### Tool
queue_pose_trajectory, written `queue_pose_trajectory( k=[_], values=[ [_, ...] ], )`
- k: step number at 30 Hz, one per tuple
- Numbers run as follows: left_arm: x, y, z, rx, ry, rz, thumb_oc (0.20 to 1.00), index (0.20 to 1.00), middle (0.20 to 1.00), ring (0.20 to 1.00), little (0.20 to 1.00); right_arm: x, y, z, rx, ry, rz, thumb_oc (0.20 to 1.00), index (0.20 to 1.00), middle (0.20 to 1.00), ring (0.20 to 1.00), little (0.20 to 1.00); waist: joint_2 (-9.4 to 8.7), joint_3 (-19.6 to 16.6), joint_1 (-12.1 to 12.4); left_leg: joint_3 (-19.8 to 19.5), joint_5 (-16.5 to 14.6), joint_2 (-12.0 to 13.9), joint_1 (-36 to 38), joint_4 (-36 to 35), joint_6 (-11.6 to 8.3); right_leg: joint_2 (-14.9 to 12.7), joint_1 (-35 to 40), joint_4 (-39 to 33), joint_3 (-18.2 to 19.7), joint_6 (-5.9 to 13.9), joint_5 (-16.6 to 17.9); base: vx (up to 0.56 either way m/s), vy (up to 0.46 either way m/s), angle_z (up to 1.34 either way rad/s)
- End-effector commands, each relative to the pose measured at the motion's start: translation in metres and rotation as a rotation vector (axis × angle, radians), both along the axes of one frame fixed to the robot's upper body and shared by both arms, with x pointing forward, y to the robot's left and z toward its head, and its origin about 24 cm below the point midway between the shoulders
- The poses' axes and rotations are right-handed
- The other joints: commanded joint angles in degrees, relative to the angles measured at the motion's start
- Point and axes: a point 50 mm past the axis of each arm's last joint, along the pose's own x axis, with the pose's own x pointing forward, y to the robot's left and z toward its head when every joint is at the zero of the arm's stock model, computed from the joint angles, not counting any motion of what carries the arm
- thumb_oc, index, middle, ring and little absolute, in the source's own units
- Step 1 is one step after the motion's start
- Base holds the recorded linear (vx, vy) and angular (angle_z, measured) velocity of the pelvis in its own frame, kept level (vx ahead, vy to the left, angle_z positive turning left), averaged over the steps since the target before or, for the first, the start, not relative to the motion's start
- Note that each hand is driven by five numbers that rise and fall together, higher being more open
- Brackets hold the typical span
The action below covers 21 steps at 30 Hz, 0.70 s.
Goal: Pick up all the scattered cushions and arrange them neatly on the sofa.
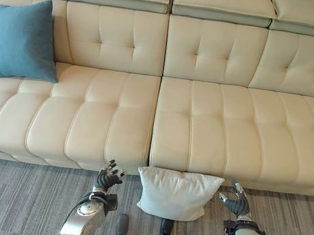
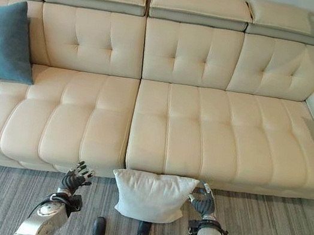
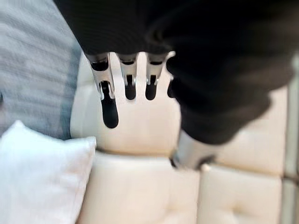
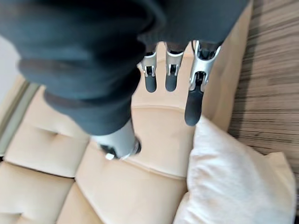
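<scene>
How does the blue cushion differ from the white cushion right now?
The blue cushion sits on the sofa, propped against its backrest; the white cushion stands on the floor against the sofa's front. The white cushion has a robot hand on each side; the blue one has none nearby. Both are square.

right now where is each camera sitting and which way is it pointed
Left eye view: on the head, looking down at the cream sofa, the white cushion on the floor and the blue cushion; both arms show.
Right eye view: beside it, same scene.
Left wrist view: on the left wrist, along the left hand toward the sofa.
Right wrist view: on the right wrist, along the right hand.
All four share the white cushion.
</scene>
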Motion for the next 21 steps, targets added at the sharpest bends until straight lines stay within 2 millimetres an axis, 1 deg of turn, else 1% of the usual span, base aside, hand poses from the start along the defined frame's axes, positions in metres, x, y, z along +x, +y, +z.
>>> queue_pose_trajectory(
  k=[1, 2, 3, 4, 5, 7, 8, 10, 11, 12, 13, 15, 16, 17, 18, 19, 20, 21],
  values=[
    [0.001, 0.017, 0.007, 0.09, -0.023, 0.007, 1.0, 1.0, 1.0, 1.0, 1.0, 0.009, -0.006, 0.008, -0.002, -0.044, -0.054, 1.0, 1.0, 1.0, 1.0, 1.0, -0.39, -1.15, -0.19, 0.12, -3.26, 0.16, 3.79, -0.01, -2.09, -3.15, 6.93, 0.51, 0.37, 3.11, -10.55, -0.01, 0.076, 0.06],
    [-0.005, 0.023, -0.002, 0.105, 0.028, 0.013, 1.0, 1.0, 1.0, 1.0, 1.0, 0.001, -0.011, -0.004, -0.015, 0.026, -0.077, 1.0, 1.0, 1.0, 1.0, 1.0, -0.47, -1.3, -0.1, 0.22, -3.62, 0.0, 3.9, -0.01, -1.87, -3.29, 7.16, 0.07, 0.5, 3.25, -10.17, -0.02, 0.073, 0.07],
    [-0.007, 0.027, -0.005, 0.112, 0.05, 0.021, 1.0, 1.0, 1.0, 1.0, 1.0, -0.003, -0.013, -0.009, -0.008, 0.054, -0.097, 1.0, 1.0, 1.0, 1.0, 1.0, -0.54, -1.27, -0.02, 0.28, -3.71, -0.08, 3.81, -0.01, -1.75, -3.4, 6.94, 0.07, 0.66, 3.4, -9.99, -0.04, 0.068, 0.04],
    [-0.008, 0.03, -0.008, 0.121, 0.071, 0.022, 1.0, 1.0, 1.0, 1.0, 1.0, -0.004, -0.015, -0.013, -0.017, 0.081, -0.104, 1.0, 1.0, 1.0, 1.0, 1.0, -0.62, -1.2, 0.04, 0.36, -3.79, -0.13, 3.53, -0.01, -1.61, -3.49, 6.57, 0.07, 0.71, 3.53, -9.81, -0.03, 0.032, 0.03],
    [-0.008, 0.03, -0.008, 0.121, 0.071, 0.022, 1.0, 1.0, 1.0, 1.0, 1.0, -0.004, -0.015, -0.013, -0.017, 0.08, -0.104, 1.0, 1.0, 1.0, 1.0, 1.0, -0.62, -1.21, 0.05, 0.38, -3.79, -0.13, 3.49, -0.01, -1.61, -3.49, 6.53, 0.07, 0.73, 3.53, -9.81, -0.04, 0.024, 0.0],
    [-0.007, 0.036, -0.014, 0.154, 0.117, 0.011, 1.0, 1.0, 1.0, 1.0, 1.0, -0.002, -0.019, -0.017, -0.034, 0.11, -0.121, 1.0, 1.0, 1.0, 1.0, 1.0, -0.71, -0.2, 0.16, 0.43, -3.43, -0.21, 2.2, -0.01, -1.54, -3.59, 5.17, 0.07, 0.86, 3.67, -9.16, -0.14, 0.025, -0.01],
    [0.003, 0.038, -0.013, 0.179, 0.122, 0.006, 1.0, 1.0, 1.0, 1.0, 1.0, 0.011, -0.022, -0.012, -0.059, 0.097, -0.125, 1.0, 1.0, 1.0, 1.0, 1.0, -0.57, 1.81, 0.2, 0.36, -2.61, -0.35, -0.41, -0.01, -1.38, -3.76, 2.04, 0.53, 1.26, 3.7, -8.45, -0.24, 0.036, -0.05],
    [0.014, 0.04, -0.013, 0.203, 0.136, 0.016, 1.0, 1.0, 1.0, 1.0, 1.0, 0.029, -0.021, -0.002, -0.052, 0.054, -0.138, 1.0, 1.0, 1.0, 1.0, 1.0, -0.15, 4.82, 0.07, 0.53, -1.55, -0.6, -3.76, 1.1, -1.01, -4.13, -2.82, 3.9, 2.22, 3.35, -8.49, -0.25, 0.028, -0.11],
    [0.024, 0.04, -0.009, 0.211, 0.126, 0.023, 1.0, 1.0, 1.0, 1.0, 1.0, 0.04, -0.021, 0.003, -0.052, 0.033, -0.145, 1.0, 1.0, 1.0, 1.0, 1.0, -0.09, 6.24, -0.07, 0.74, -2.08, -0.72, -7.32, 3.96, -0.75, -4.52, -6.44, 6.55, 2.89, 3.1, -8.5, -0.23, -0.021, -0.21],
    [0.037, 0.04, -0.003, 0.224, 0.103, 0.035, 1.0, 1.0, 1.0, 1.0, 1.0, 0.058, -0.018, 0.016, -0.069, -0.012, -0.142, 1.0, 1.0, 1.0, 1.0, 1.0, -0.12, 7.71, -0.39, 1.43, -2.47, -0.82, -11.65, 6.92, -0.33, -4.34, -11.55, 9.82, 3.77, 2.82, -8.39, -0.15, -0.029, -0.23],
    [0.038, 0.04, -0.002, 0.224, 0.102, 0.035, 1.0, 1.0, 1.0, 1.0, 1.0, 0.058, -0.018, 0.016, -0.069, -0.013, -0.142, 1.0, 1.0, 1.0, 1.0, 1.0, -0.14, 7.5, -0.35, 1.48, -2.56, -0.81, -12.06, 7.17, -0.32, -4.36, -11.99, 10.08, 3.84, 2.81, -8.47, -0.1, -0.036, -0.23],
    [0.053, 0.041, 0.005, 0.24, 0.093, 0.051, 1.0, 1.0, 1.0, 1.0, 1.0, 0.079, -0.017, 0.034, -0.099, -0.076, -0.145, 1.0, 1.0, 1.0, 1.0, 1.0, -0.29, 8.38, -1.02, 2.88, -3.4, -0.46, -17.52, 10.99, -0.09, -3.98, -17.85, 13.22, 4.99, 2.82, -8.56, -0.07, -0.044, -0.34],
    [0.064, 0.038, 0.012, 0.245, 0.068, 0.054, 1.0, 1.0, 1.0, 1.0, 1.0, 0.088, -0.014, 0.042, -0.095, -0.11, -0.154, 1.0, 1.0, 1.0, 1.0, 1.0, -0.32, 9.22, -1.49, 3.28, -3.73, -0.15, -19.99, 12.59, -0.12, -3.73, -20.86, 15.08, 5.49, 2.76, -8.73, -0.09, -0.08, -0.47],
    [0.079, 0.037, 0.024, 0.266, 0.03, 0.061, 1.0, 1.0, 1.0, 1.0, 1.0, 0.1, -0.012, 0.055, -0.102, -0.16, -0.173, 1.0, 1.0, 1.0, 1.0, 1.0, -0.21, 9.85, -2.01, 3.9, -4.19, 0.01, -23.98, 14.88, -0.05, -3.69, -25.46, 17.59, 6.15, 2.79, -8.97, -0.09, -0.077, -0.39],
    [0.085, 0.034, 0.028, 0.267, 0.017, 0.053, 1.0, 1.0, 1.0, 1.0, 1.0, 0.105, -0.011, 0.06, -0.108, -0.182, -0.175, 1.0, 1.0, 1.0, 1.0, 1.0, -0.16, 10.15, -2.32, 4.12, -4.58, 0.55, -26.42, 16.84, -0.1, -3.71, -27.8, 18.86, 6.62, 2.59, -9.33, -0.08, -0.079, -0.36],
    [0.097, 0.029, 0.036, 0.273, -0.005, 0.052, 1.0, 1.0, 1.0, 1.0, 1.0, 0.114, -0.007, 0.069, -0.105, -0.214, -0.18, 1.0, 1.0, 1.0, 1.0, 1.0, -0.11, 11.27, -2.99, 4.28, -5.25, 0.9, -29.01, 18.78, -0.04, -3.52, -30.75, 21.3, 7.13, 2.5, -9.96, -0.07, -0.116, -0.24],
    [0.119, 0.027, 0.059, 0.313, -0.066, 0.055, 1.0, 1.0, 1.0, 1.0, 1.0, 0.13, -0.01, 0.091, -0.119, -0.282, -0.216, 1.0, 1.0, 1.0, 1.0, 1.0, 0.16, 12.99, -3.84, 4.11, -6.58, 1.92, -34.86, 23.35, 0.14, -3.57, -37.29, 25.67, 7.7, 2.17, -11.05, -0.05, -0.098, -0.15],
    [0.119, 0.027, 0.059, 0.313, -0.066, 0.055, 1.0, 1.0, 1.0, 1.0, 1.0, 0.131, -0.009, 0.091, -0.119, -0.282, -0.216, 1.0, 1.0, 1.0, 1.0, 1.0, 0.15, 12.65, -3.87, 4.12, -6.49, 1.9, -35.42, 23.49, 0.17, -3.6, -37.83, 25.75, 7.73, 2.16, -10.95, -0.04, -0.094, -0.1]
  ],
)
